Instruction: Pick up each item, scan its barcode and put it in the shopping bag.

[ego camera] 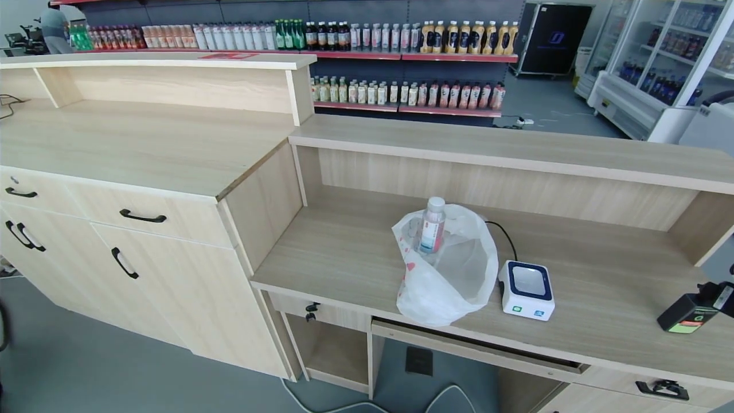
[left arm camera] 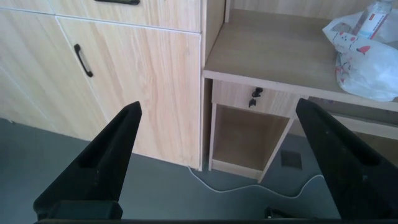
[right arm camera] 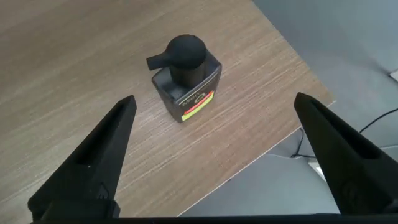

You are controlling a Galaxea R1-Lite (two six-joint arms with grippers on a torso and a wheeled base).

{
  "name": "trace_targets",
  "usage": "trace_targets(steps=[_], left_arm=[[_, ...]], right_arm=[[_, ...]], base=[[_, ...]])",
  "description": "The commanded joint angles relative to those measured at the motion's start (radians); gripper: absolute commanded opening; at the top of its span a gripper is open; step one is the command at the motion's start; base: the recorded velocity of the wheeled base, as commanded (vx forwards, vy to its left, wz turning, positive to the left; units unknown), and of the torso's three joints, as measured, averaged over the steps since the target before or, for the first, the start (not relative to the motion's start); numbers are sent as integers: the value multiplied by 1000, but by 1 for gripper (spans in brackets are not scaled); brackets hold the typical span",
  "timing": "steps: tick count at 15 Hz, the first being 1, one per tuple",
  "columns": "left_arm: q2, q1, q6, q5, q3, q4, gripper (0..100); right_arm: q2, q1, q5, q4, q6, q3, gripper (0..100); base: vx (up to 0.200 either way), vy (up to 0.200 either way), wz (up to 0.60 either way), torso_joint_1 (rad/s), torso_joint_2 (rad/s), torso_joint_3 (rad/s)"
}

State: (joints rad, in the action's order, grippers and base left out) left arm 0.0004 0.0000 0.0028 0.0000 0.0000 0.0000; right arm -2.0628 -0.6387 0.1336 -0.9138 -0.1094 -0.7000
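Note:
A white plastic shopping bag (ego camera: 453, 281) lies open on the lower desk (ego camera: 344, 252), with a clear white-capped bottle (ego camera: 432, 226) standing upright in it. A white barcode scanner (ego camera: 527, 288) with a dark-framed window sits just right of the bag. A black pump bottle (ego camera: 688, 312) with a red and green label stands at the desk's far right, near the front edge. My right gripper (right arm camera: 214, 98) hovers open above the black bottle (right arm camera: 186, 74), not touching it. My left gripper (left arm camera: 219, 104) hangs open and empty over the floor, left of the desk, with the bag (left arm camera: 364, 59) farther off.
A taller counter (ego camera: 143, 143) with drawers and cabinet doors (left arm camera: 124, 74) stands to the left. A raised ledge (ego camera: 516, 149) runs along the desk's back. The scanner's cable (ego camera: 507, 235) trails behind the bag. Drink shelves (ego camera: 355, 40) and a fridge (ego camera: 659, 69) stand beyond.

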Motion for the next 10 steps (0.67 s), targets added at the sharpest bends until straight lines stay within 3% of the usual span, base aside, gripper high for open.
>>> trace_targets(steps=[1, 10], left_arm=[[0, 0, 0, 0, 0, 0, 100], [0, 0, -1, 0, 0, 0, 100]], right_arm=[[-83, 25, 0, -5, 4, -42, 100], [-257, 73, 6, -43, 43, -179, 100]], base=[[0, 0, 0, 0, 0, 0], [0, 0, 0, 0, 0, 0]])
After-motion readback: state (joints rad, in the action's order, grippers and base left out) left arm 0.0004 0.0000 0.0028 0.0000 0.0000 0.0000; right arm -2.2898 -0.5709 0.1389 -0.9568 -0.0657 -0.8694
